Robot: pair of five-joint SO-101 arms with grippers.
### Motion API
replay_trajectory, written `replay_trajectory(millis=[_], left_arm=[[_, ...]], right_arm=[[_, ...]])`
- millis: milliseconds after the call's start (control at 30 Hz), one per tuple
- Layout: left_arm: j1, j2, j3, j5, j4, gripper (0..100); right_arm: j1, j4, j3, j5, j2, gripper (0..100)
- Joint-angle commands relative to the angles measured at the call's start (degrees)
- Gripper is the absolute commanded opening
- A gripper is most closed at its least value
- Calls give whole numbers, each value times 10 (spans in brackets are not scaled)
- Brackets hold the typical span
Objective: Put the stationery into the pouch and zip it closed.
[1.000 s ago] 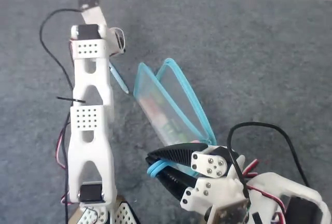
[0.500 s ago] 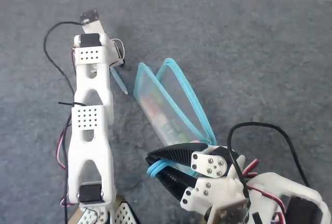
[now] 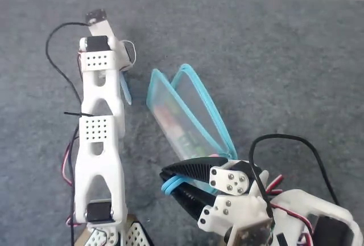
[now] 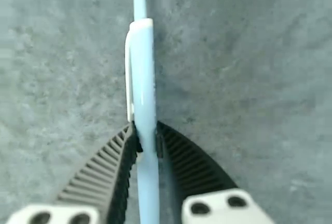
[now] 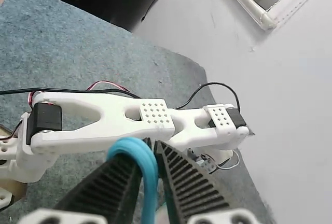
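Left end effector (image 4: 146, 132) clamped on light-blue plastic pen (image 4: 141, 63). Translucent turquoise-trimmed pouch (image 3: 190, 115) just beside, toward right arm, gaping mouth nearest pen. Pen axis roughly along pouch diagonal. Right end effector (image 5: 153, 145) pinching pouch's turquoise loop (image 5: 130, 150).

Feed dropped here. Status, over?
Left hand shut on pen. Right hand shut on pouch loop; pouch open. Nothing between pen and pouch.
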Motion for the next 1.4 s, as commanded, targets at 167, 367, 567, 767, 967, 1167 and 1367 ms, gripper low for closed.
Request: replay_trajectory(millis=[167, 367, 567, 767, 967, 1167, 1367], left_arm=[[111, -272, -42, 44, 33, 12], [177, -395, 51, 48, 34, 12], [220, -492, 251, 96, 34, 12], [251, -568, 441, 132, 31, 12], [263, -585, 479, 157, 31, 12], [287, -585, 480, 175, 23, 12], [322, -585, 549, 178, 15, 12]], right_arm=[[-8, 0, -3, 8, -2, 7], [-8, 0, -3, 8, -2, 7], [-8, 0, -3, 8, -2, 7], [-7, 0, -3, 8, -2, 7], [-7, 0, -3, 8, -2, 7], [-7, 0, -3, 8, -2, 7], [-7, 2, -3, 8, -2, 7]])
